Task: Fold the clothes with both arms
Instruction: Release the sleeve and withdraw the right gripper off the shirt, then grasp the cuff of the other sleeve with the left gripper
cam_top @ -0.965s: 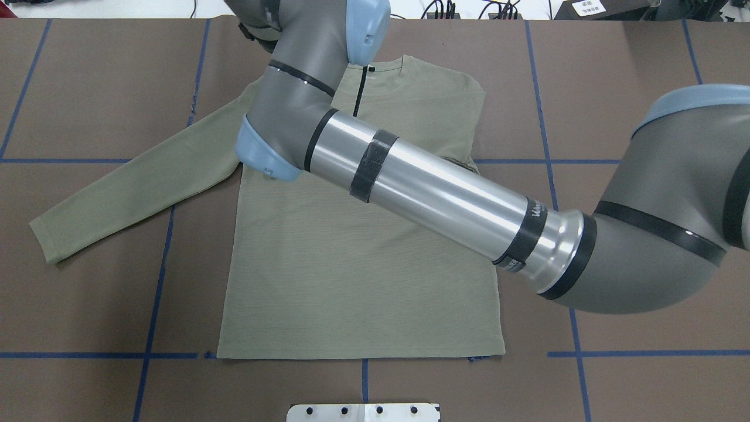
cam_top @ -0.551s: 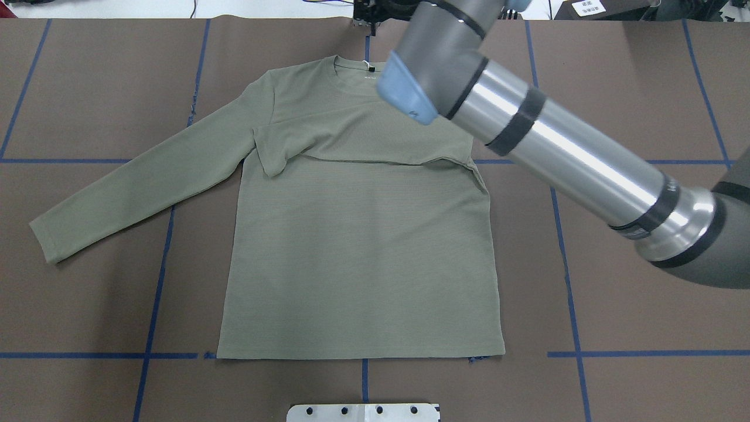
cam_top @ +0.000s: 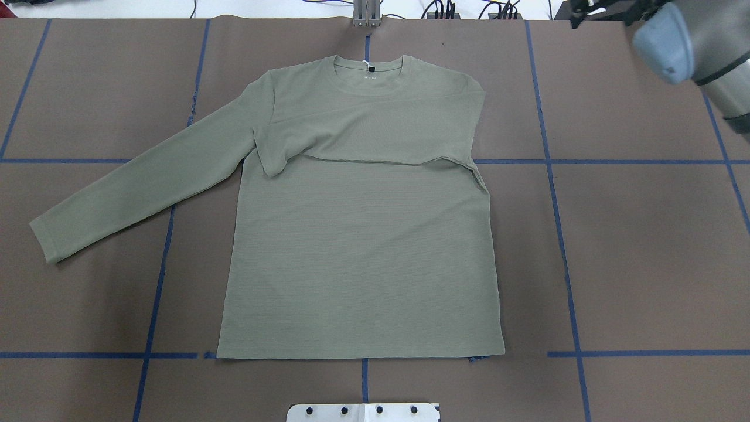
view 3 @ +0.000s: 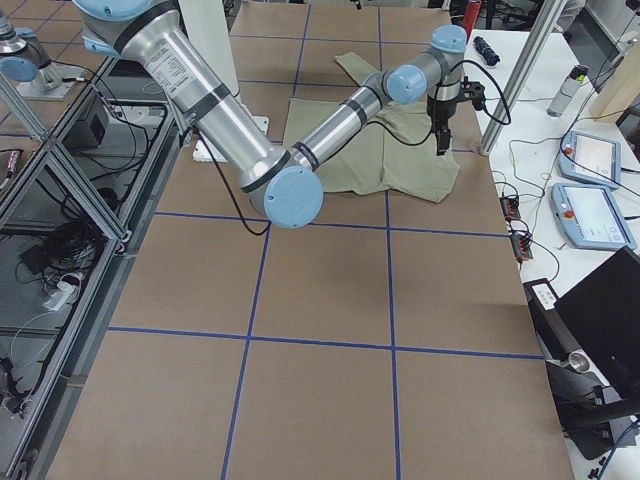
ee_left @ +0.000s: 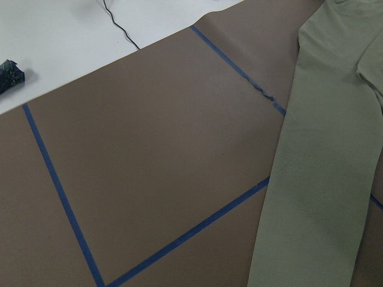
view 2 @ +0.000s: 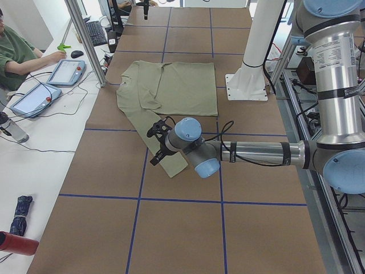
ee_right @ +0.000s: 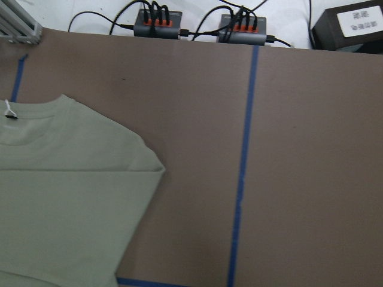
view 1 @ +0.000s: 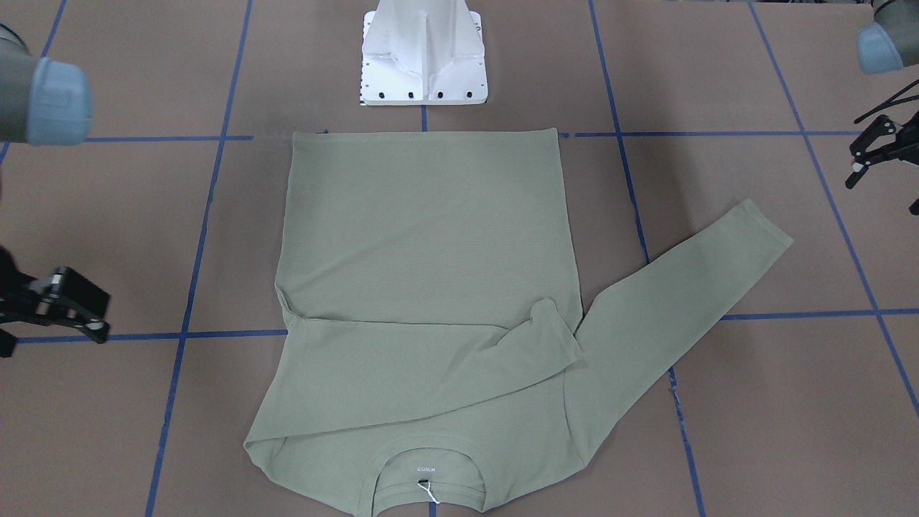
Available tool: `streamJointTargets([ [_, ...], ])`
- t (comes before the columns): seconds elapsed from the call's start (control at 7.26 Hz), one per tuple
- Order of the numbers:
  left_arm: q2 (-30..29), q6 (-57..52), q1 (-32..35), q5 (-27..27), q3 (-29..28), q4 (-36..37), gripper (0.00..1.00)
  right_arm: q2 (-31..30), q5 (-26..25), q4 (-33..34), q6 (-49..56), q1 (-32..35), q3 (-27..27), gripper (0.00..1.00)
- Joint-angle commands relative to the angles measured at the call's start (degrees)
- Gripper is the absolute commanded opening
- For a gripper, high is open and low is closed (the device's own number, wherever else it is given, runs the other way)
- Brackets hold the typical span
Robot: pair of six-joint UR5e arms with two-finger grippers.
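The sage-green shirt (cam_top: 357,252) lies flat, face up, on the brown table, neck label (cam_top: 371,69) at the far side. One sleeve (cam_top: 363,138) is folded across the chest. The other sleeve (cam_top: 140,181) stretches out flat to the left. It also shows in the left wrist view (ee_left: 317,179). In the front-facing view my right gripper (view 1: 106,316) is open and empty, well off the shirt (view 1: 423,230). My left gripper (view 1: 858,161) is open and empty, beyond the outstretched sleeve's cuff (view 1: 768,233). In the overhead view only the right arm's wrist (cam_top: 674,35) shows, at the far right corner.
The white pedestal base (view 1: 423,54) stands at the robot's edge behind the shirt's hem. Blue tape lines (cam_top: 551,161) grid the table. Cable hubs (ee_right: 155,27) sit past the far edge. An operator (view 2: 17,54) and tablets (view 2: 65,71) are at a side desk.
The right arm has swung off the shirt, from across the chest to the far right corner. The sleeve it covered now lies folded across the chest, let go.
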State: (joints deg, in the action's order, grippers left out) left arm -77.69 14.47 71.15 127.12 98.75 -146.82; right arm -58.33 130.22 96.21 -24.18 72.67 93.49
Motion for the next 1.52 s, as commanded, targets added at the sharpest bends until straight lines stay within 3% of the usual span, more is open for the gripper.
streamJointTargets([
  [0.0,3.7,7.3,-11.3,-8.8,0.0,-6.9,1.0,-13.1,2.5,-0.5,11.7,7.9,5.3,1.0],
  [0.41,5.0,8.2,-22.3,-16.3,-1.6,-7.6,1.0,-22.2,2.9,-0.8,11.8,9.1,11.3,1.0],
  [0.55,4.9,8.3,-25.3,-19.4,-3.0,-7.6,1.0,-23.0,2.9,-0.8,11.7,9.1,11.8,1.0],
  [0.83,4.7,8.2,-27.0,-20.4,-4.1,-7.7,0.99,-23.1,2.8,-0.8,11.5,9.1,11.9,1.0],
  [1.1,4.6,8.1,-27.3,-20.4,-4.1,-7.6,0.79,-23.2,2.8,-0.8,11.4,9.1,11.9,1.0],
  [1.38,4.4,8.1,-27.9,-20.4,-4.4,-7.6,0.78,-23.2,2.8,-0.8,11.3,9.1,11.8,1.0],
])
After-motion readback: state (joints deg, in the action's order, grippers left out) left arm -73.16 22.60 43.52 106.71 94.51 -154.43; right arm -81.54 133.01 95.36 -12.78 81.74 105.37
